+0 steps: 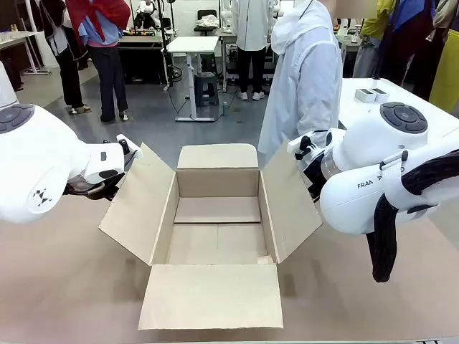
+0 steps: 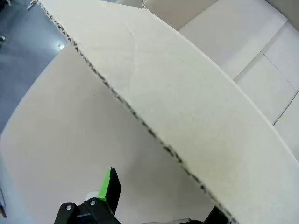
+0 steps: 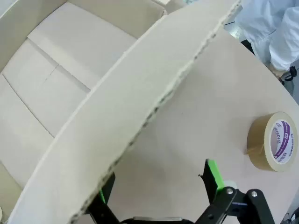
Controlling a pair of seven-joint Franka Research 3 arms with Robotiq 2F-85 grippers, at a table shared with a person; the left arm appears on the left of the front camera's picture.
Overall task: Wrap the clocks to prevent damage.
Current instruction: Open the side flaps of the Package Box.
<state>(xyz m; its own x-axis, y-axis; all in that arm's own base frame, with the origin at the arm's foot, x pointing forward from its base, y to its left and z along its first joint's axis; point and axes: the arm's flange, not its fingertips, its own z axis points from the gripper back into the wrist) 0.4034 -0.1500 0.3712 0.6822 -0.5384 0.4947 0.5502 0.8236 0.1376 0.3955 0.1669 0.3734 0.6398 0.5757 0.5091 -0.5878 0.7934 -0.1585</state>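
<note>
Front view: where the clocks lie I cannot tell. An open cardboard box (image 1: pixel 217 183) sits between the arms. The left gripper (image 2: pixel 163 196) and right gripper (image 3: pixel 156 182) are spread wide, grasping nothing, each at a side flap's edge. A tape roll (image 3: pixel 273 140) lies near the right one.

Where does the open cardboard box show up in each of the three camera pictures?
Front view: cardboard box at centre, flaps spread.
Left wrist view: its left flap crosses diagonally, inside at top right.
Right wrist view: its right flap crosses diagonally, inside at top left.
Shared landmark: the tan table.
</note>
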